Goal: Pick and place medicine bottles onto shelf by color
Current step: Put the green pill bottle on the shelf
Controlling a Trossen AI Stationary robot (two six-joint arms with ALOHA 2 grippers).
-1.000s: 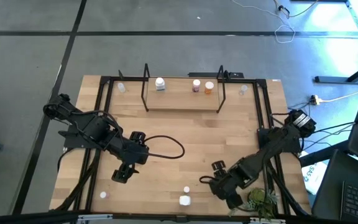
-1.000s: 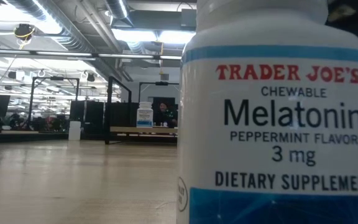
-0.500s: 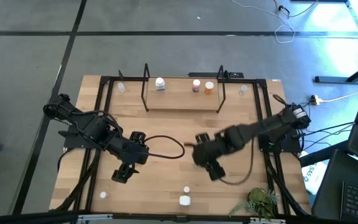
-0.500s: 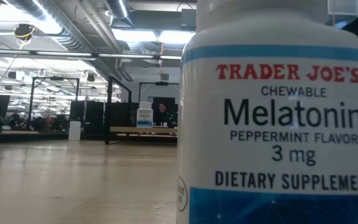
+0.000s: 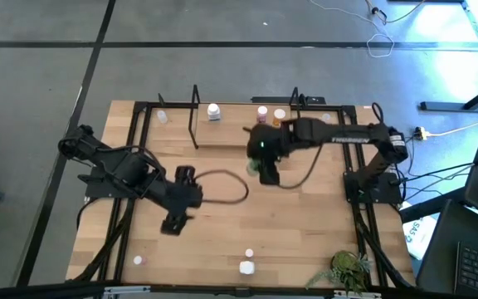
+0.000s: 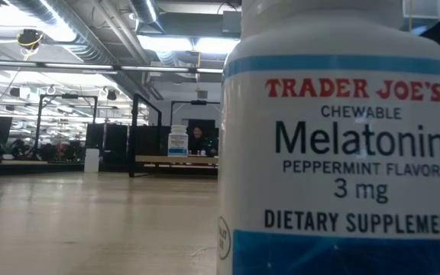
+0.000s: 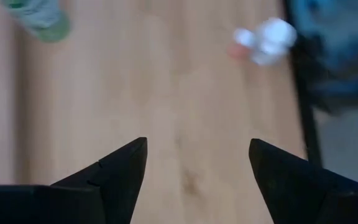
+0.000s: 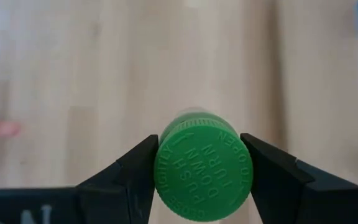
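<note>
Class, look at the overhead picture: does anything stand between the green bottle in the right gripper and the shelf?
Nothing visible does. The right gripper holds the green bottle just in front of the shelf.

Readable print on two bottles only.

Large white bottle (image 6: pixel 342 145) standing right at the low camera, near right of that view: label reads "TRADER JOE'S" in red, then "CHEWABLE", "Melatonin", "PEPPERMINT FLAVOR", "3 mg", "DIETARY SUPPLEMENT" in black, between blue bands. Green cap (image 8: pixel 202 165) of the bottle clamped between the right gripper's (image 8: pixel 199 163) fingers: raised lettering, seen upside down in the wrist view, reading "PUSH DOWN" and "TURN", with "OPEN" along the rim and an arrow beside it. Small blue-and-white bottle (image 6: pixel 177 141) far off on the shelf: label printed but too small to read.
</note>
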